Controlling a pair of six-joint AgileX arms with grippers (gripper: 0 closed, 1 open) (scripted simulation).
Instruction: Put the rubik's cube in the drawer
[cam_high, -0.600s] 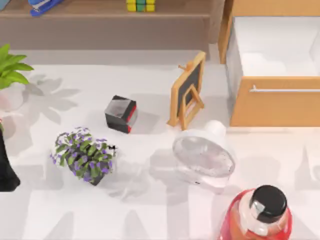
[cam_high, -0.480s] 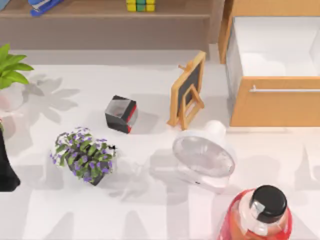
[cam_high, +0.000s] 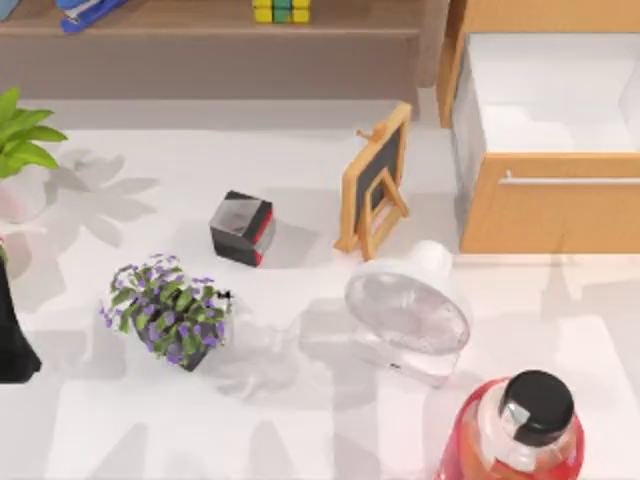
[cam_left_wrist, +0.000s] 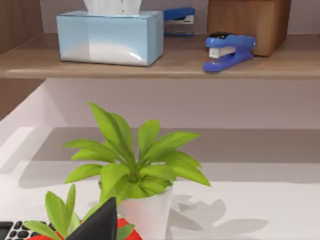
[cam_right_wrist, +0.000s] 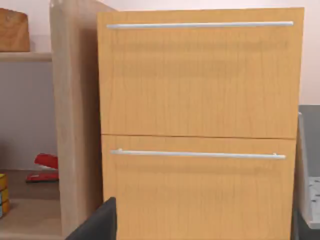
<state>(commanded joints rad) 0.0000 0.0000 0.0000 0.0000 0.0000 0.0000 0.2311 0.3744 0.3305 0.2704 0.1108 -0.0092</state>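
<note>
The rubik's cube (cam_high: 281, 11) is set on the shelf (cam_high: 200, 25) along the table's far edge, with a stapler (cam_high: 85, 12) to its left on that shelf. The drawer (cam_high: 550, 215) is pulled out at the far right, well apart from the cube. An easel board (cam_high: 375, 180) is stood just left of the drawer, and a fan (cam_high: 408, 310) lies nearer than the easel board.

The rubik's cube (cam_high: 281, 11) on the shelf (cam_high: 200, 28) gets chopped by the top edge. Drawer (cam_high: 548, 150) runs off the right edge, and the red bottle (cam_high: 515, 430) off the bottom.
</note>
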